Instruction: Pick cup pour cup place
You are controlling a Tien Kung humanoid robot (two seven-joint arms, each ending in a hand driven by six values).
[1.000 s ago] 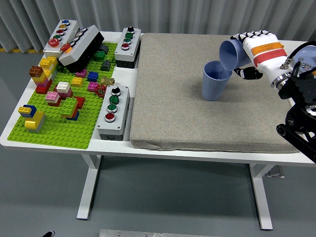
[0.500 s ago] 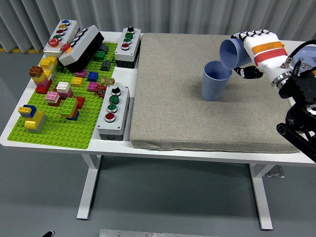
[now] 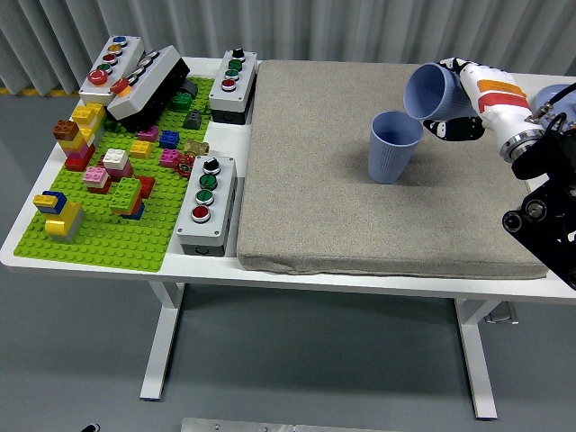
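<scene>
**Tipped cup above the standing one**

Head view: right hand grips a blue cup, tilted on its side, mouth facing left, just above and right of the upright blue cup standing on the grey mat

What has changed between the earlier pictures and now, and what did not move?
The right hand has turned back, so the held cup is tipped less steeply than before, and its mouth has lifted up and to the right, away from the standing cup. The hand keeps its grasp; nothing was let go. The standing cup, the mat, the button boxes and the bricks stayed as they were.
</scene>
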